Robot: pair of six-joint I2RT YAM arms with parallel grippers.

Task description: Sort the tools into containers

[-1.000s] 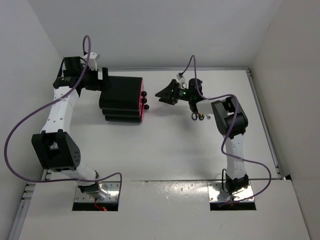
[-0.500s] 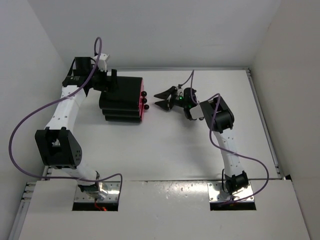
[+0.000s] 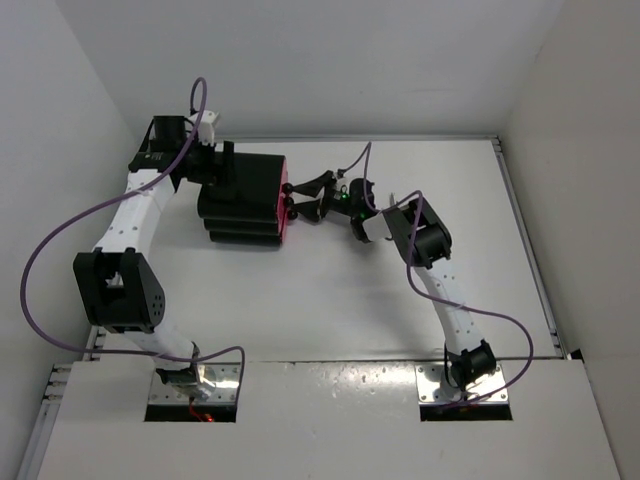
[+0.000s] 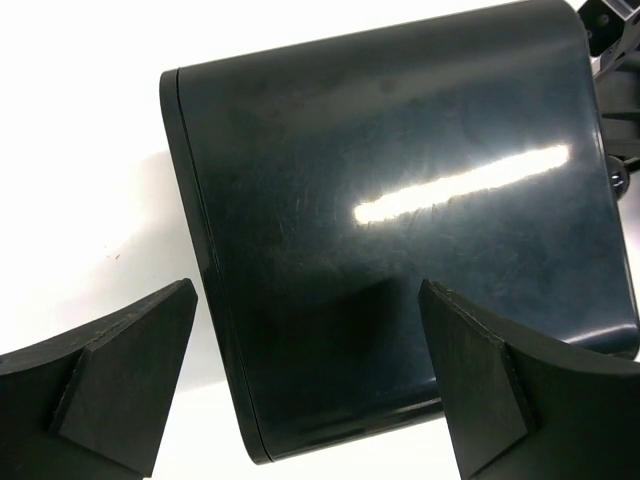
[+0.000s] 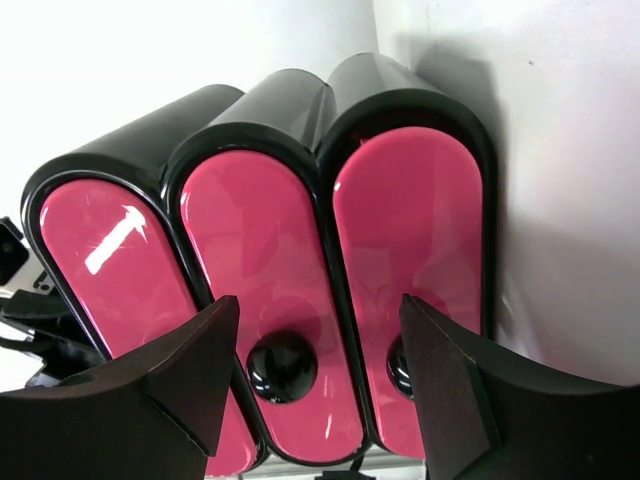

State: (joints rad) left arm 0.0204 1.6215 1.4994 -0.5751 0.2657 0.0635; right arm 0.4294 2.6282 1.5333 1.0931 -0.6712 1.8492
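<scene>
The black cabinet (image 3: 238, 198) lies on the table with its three pink drawers (image 3: 284, 206) facing right, all shut. My right gripper (image 3: 304, 199) is open right in front of the round black knobs (image 3: 291, 205). In the right wrist view the middle drawer's knob (image 5: 282, 366) sits between the spread fingers of my right gripper (image 5: 320, 380), and another knob (image 5: 398, 364) is partly hidden by the right finger. My left gripper (image 3: 220, 165) is open at the cabinet's back end; its wrist view shows the glossy black shell (image 4: 400, 220) between the jaws. A tool's silver tip is in view beside the right arm.
White walls close in the table at the back, left and right. The cabinet stands near the back left corner. The right arm's elbow (image 3: 425, 240) stretches across the middle back of the table. A purple cable loops from the left arm.
My right gripper has moved left from mid-table up to the drawer knobs, still open. My left gripper has shifted a little to the right at the cabinet's back.
</scene>
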